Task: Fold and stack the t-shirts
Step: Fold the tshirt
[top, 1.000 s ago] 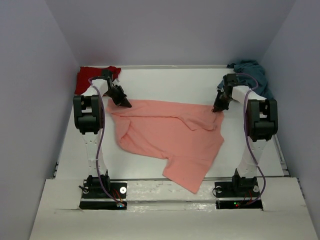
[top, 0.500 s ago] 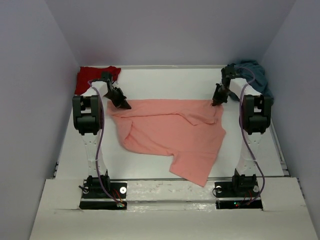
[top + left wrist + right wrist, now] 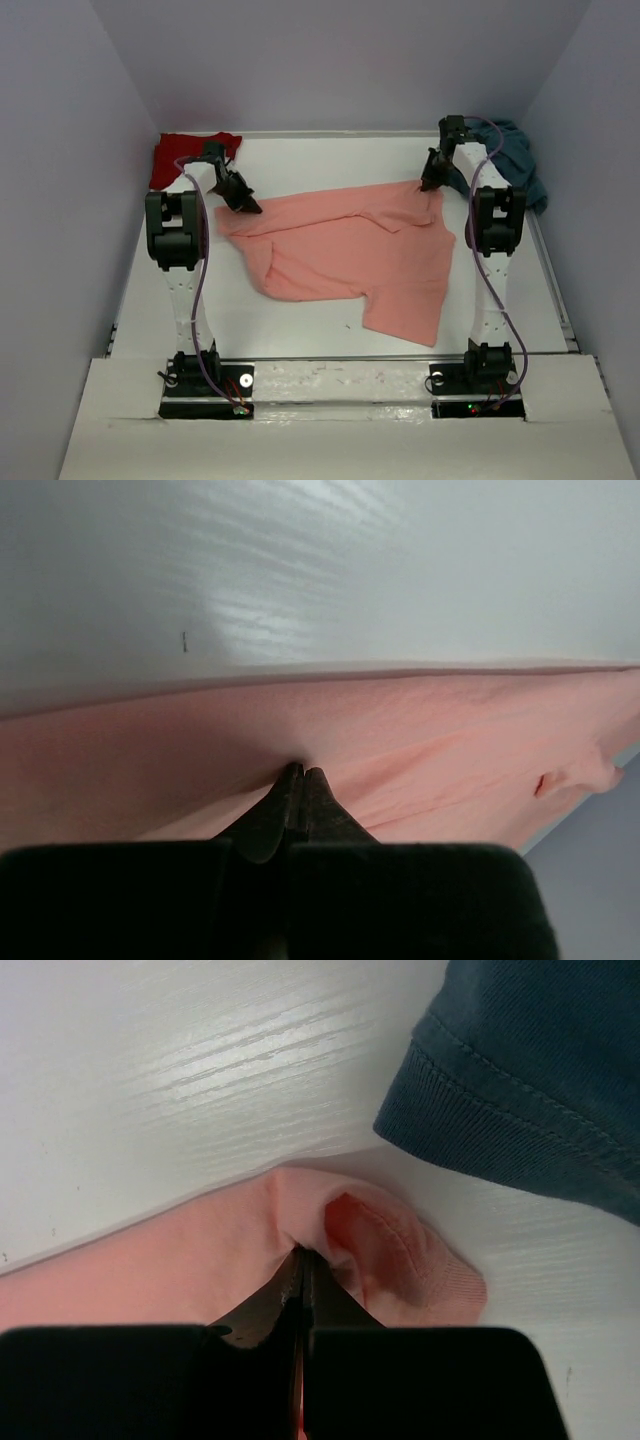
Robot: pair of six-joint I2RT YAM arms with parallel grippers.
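Observation:
The salmon-pink t-shirt (image 3: 350, 250) lies spread and rumpled across the middle of the table, its far edge stretched between both grippers. My left gripper (image 3: 248, 207) is shut on the shirt's far left corner; in the left wrist view the closed gripper (image 3: 301, 773) pinches pink cloth (image 3: 440, 750). My right gripper (image 3: 430, 186) is shut on the far right corner, where the right gripper (image 3: 303, 1253) bites a fold of the pink shirt (image 3: 400, 1250). The dark red t-shirt (image 3: 180, 152) is bunched in the back left corner. The teal-blue t-shirt (image 3: 515, 160) lies in the back right corner, its hem (image 3: 530, 1080) close to the right fingertips.
Grey walls close in the white table (image 3: 330, 165) on the left, back and right. Both arm bases (image 3: 205, 375) stand at the near edge.
The right arm has pulled the pink shirt's far edge toward the back; the left gripper barely moved. The shirt's near part slid away from the front edge.

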